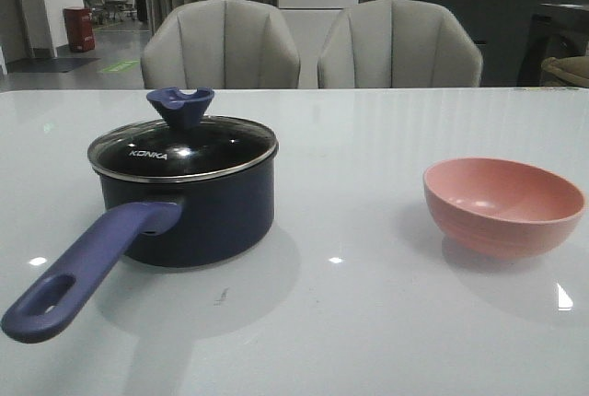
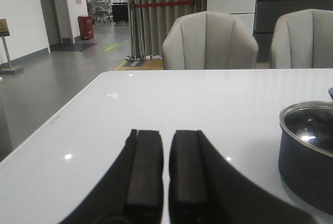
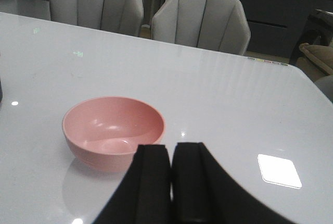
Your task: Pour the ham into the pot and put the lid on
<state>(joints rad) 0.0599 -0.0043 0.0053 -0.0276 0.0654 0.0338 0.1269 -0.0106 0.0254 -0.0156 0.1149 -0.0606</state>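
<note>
Left hand (image 2: 166, 174) matte black, flat rectangular fingers, curved black outer flanks, right hand (image 3: 171, 182) alike

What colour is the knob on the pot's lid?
Dark blue; the lid's knob shows best in the front view.

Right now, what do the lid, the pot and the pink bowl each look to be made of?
The lid looks like clear glass in a shiny metal rim: the dark inside shows through and its knob looks like matte blue plastic or silicone. The pot seems to be dark coated metal, with a soft-looking purple-blue handle. The bowl looks like smooth pink plastic or melamine, faintly glossy, possibly ceramic.
</note>
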